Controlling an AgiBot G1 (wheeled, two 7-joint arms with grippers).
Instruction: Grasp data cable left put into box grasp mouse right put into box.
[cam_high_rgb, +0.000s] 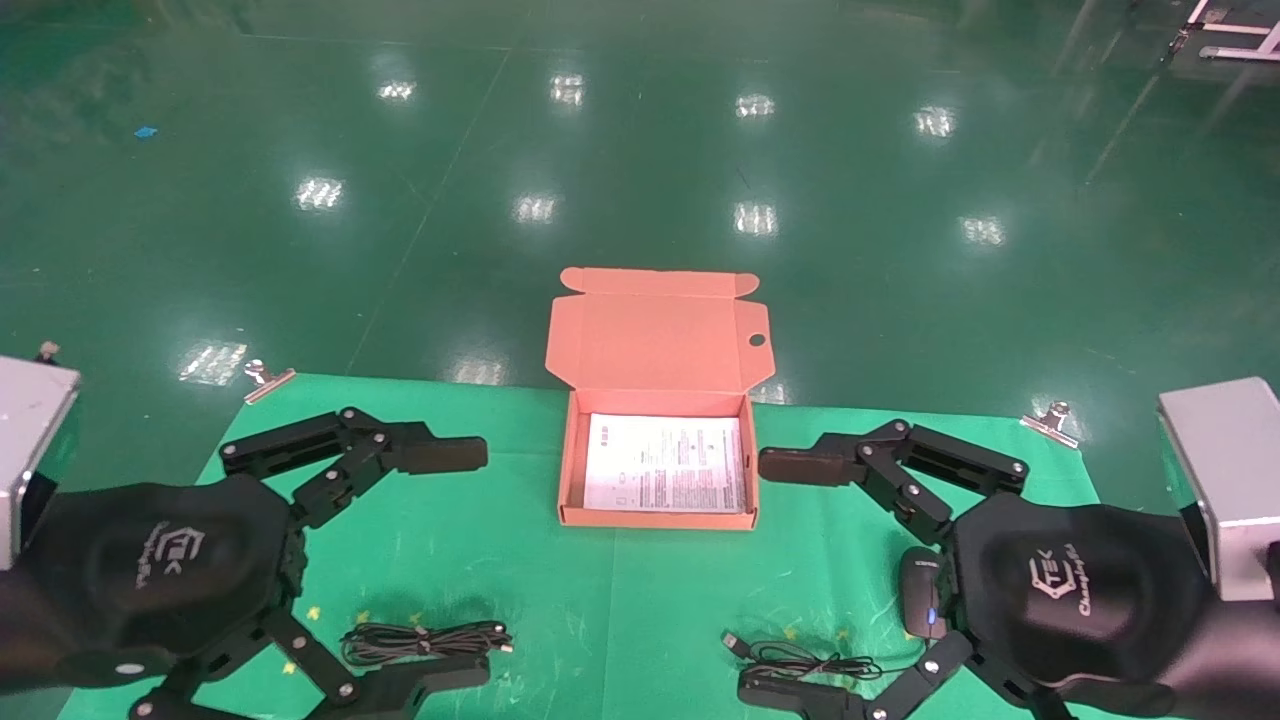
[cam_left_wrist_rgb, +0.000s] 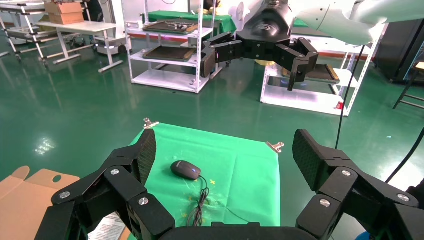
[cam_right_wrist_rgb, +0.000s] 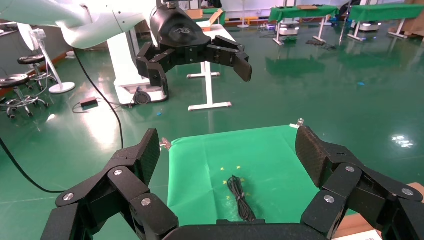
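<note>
data cable untouched on mat | mouse beside right gripper; both grippers' jaws apart

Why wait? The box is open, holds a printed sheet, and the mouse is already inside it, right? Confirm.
Not quite. The box is open and holds a printed sheet, but the mouse lies on the green mat beside the right pincer, as the head view shows.

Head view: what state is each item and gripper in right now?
box: lid open, only a printed sheet inside
data cable: bundled, on the mat, untouched
mouse: on the mat, not gripped
left gripper: open, holding nothing
right gripper: open, holding nothing
</note>
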